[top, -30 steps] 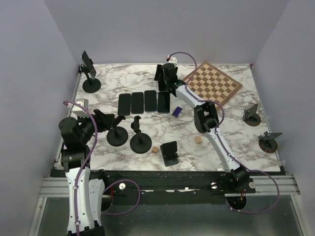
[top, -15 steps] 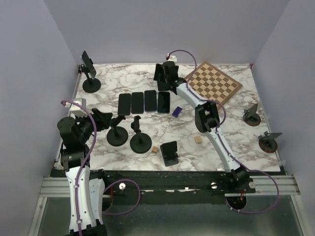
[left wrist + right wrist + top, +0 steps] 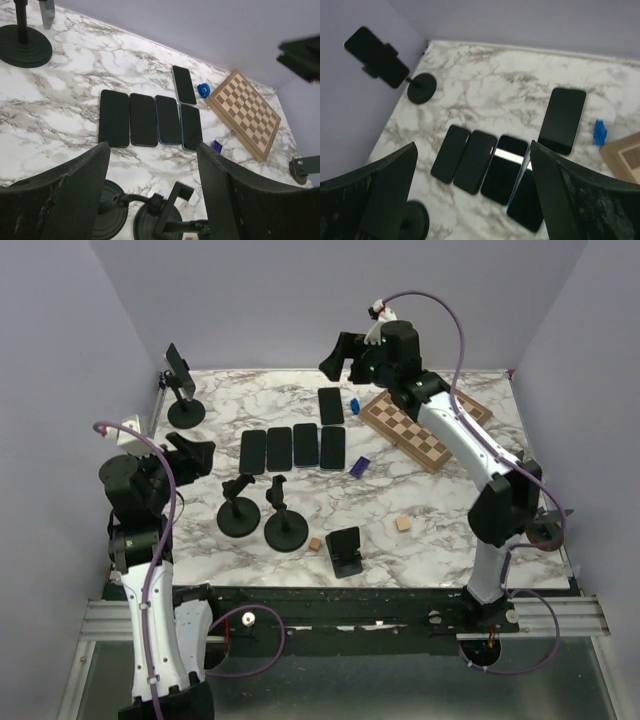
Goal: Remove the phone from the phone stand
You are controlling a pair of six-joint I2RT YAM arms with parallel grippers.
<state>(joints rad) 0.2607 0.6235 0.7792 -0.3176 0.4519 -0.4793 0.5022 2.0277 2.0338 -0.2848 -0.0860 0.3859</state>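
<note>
Shows right gripper [image 3: 336, 356] now lifted off flat phones [image 3: 293, 448], jaws apart; left gripper [image 3: 195, 450], jaws apart, nearer upright phone [image 3: 178, 368] in far-left-corner phone stand [image 3: 186, 414].

Right claw [image 3: 472, 150] high, splayed (empty), left claw [image 3: 152, 147] splayed

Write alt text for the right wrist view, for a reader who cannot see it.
A phone is clamped in a stand at the back left corner of the table, seen past the open right gripper. Four more phones lie in a row, a fifth apart.
</note>
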